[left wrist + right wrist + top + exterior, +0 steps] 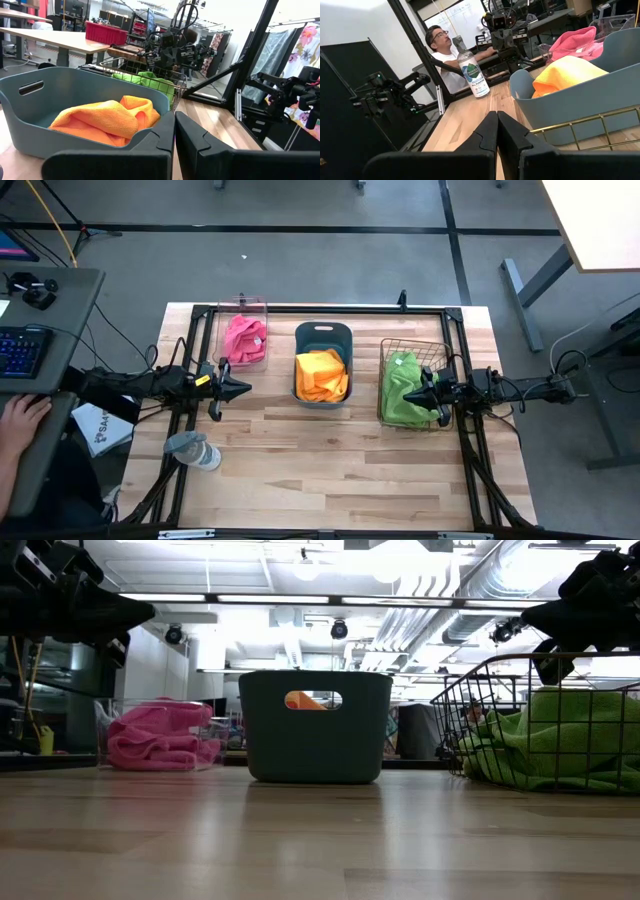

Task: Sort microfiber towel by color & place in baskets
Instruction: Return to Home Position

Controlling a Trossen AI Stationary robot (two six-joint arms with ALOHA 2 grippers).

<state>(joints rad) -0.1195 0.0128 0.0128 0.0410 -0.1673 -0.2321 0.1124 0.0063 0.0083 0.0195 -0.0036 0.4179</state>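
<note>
Left arm (130, 383) and right arm (510, 388) hang level above the tabletop (320, 480). Both pairs of jaws are pressed together and hold nothing, the left just beside the clear box (262, 310), the right over the wire basket (430, 350). We see pink towels (243, 338) in the clear box, orange towels (322, 375) in the teal tub (322, 329) and green towels (402, 385) in the wire basket. No cloth lies loose. Sorting looks finished to us, with only parking the arms left.
</note>
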